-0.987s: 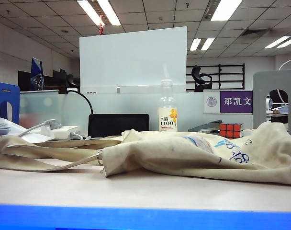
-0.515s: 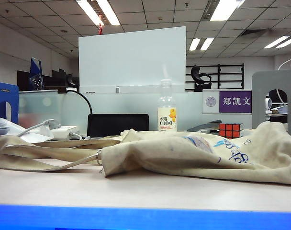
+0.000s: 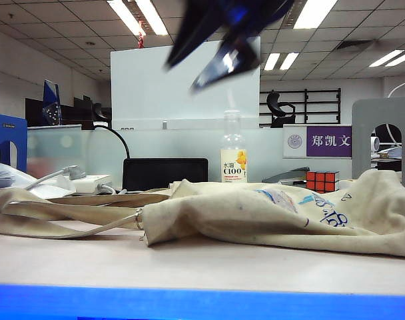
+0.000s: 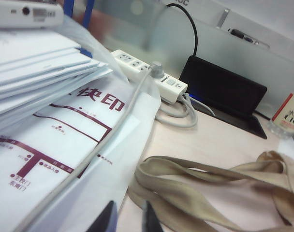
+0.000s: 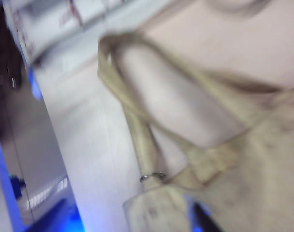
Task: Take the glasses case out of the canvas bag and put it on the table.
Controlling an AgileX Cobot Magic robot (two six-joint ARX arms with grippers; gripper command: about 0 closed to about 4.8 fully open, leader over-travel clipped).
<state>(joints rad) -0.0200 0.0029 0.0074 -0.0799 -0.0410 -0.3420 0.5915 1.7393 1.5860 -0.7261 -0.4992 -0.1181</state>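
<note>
My left gripper (image 4: 130,220) sits low at 9 o'clock by the bag's straps (image 4: 195,188), jaws barely parted, empty. My right gripper (image 3: 219,40) hangs at 12 o'clock over the canvas bag (image 3: 269,213), jaws spread, empty. The glasses case isn't visible, presumably inside; risk is pinching loose cloth instead.

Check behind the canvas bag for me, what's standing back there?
Behind the canvas bag: a C100 drink bottle, a Rubik's cube and a black panel. Their bases are hidden by the cloth. The right pincer hangs blurred above; the left pincer sits by the straps.
</note>
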